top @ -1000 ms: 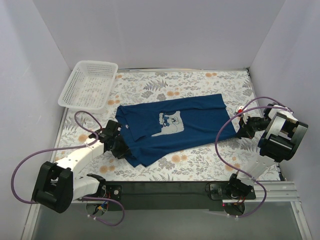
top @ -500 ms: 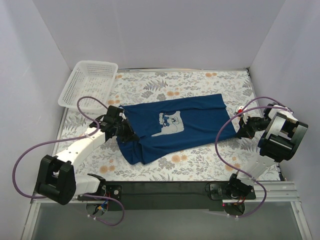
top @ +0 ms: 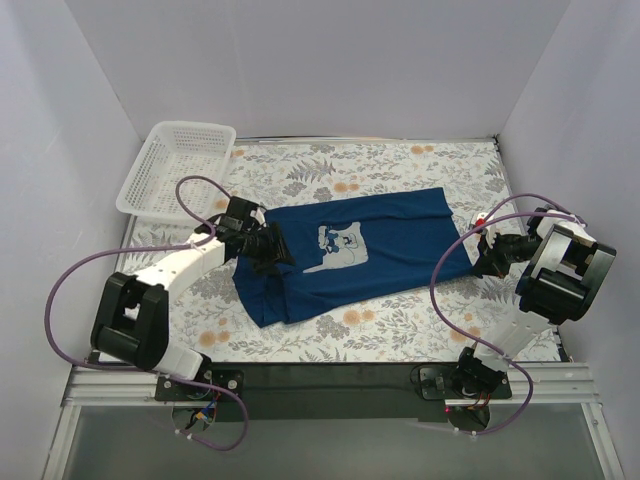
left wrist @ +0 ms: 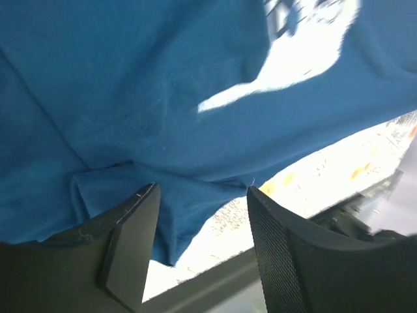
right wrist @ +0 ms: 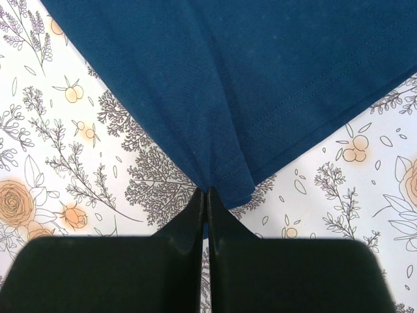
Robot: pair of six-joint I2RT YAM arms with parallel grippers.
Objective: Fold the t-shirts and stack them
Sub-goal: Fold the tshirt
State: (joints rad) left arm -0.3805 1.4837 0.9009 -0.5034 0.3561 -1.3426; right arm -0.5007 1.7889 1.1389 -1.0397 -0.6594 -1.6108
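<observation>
The dark navy t-shirt (top: 400,240) lies spread across the floral table, its light grey print (top: 340,248) facing up. Its left side is bunched into a fold. My left gripper (top: 275,252) hovers over that left part, just left of the print. In the left wrist view (left wrist: 202,195) its jaws stand wide apart with nothing between them, and blue cloth (left wrist: 130,85) lies beyond. My right gripper (top: 480,262) is at the shirt's right end. In the right wrist view (right wrist: 206,194) it is shut on the hem corner of the shirt (right wrist: 247,72).
A white mesh basket (top: 178,170) stands at the back left corner, with nothing in it. The floral tablecloth (top: 400,165) is walled in on the left, back and right. Purple cables loop off both arms near the table's front.
My left gripper has moved from the shirt's lower left corner up and to the right, onto the shirt beside the print. The shirt's left side has gathered inward. The right arm has not moved.
</observation>
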